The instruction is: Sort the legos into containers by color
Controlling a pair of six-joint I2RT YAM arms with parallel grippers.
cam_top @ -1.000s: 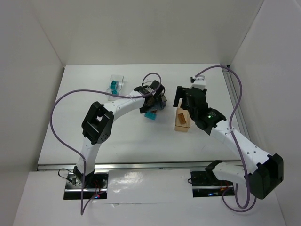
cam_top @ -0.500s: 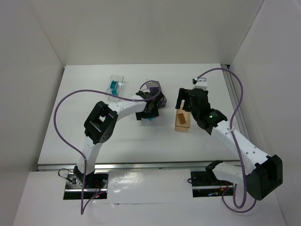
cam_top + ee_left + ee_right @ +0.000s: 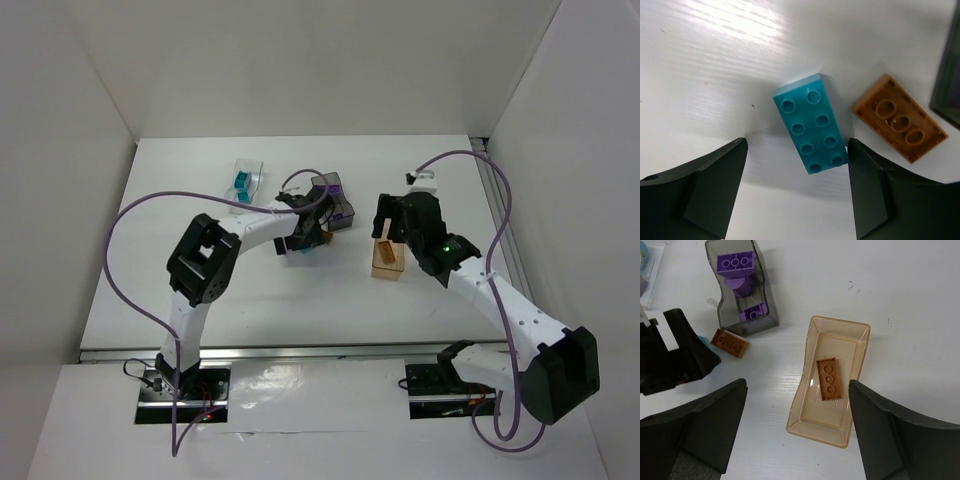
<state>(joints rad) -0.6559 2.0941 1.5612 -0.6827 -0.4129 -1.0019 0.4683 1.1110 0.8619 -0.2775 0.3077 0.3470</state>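
Over the tabletop (image 3: 300, 300), the left end effector (image 3: 796, 150) has been shifted leftward away from the grey bin (image 3: 766, 295) and is held wide open astride the loose teal brick (image 3: 811, 129), nothing gripped, so a pick is judged imminent. The right end effector (image 3: 797, 390) is spread empty above the orange-tan bin (image 3: 807, 410); from above, the teal brick is largely hidden.

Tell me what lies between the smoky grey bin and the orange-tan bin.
Only bare table lies between the smoky grey bin and the orange-tan bin, in the right wrist view. The loose orange-brown brick sits outside that gap.
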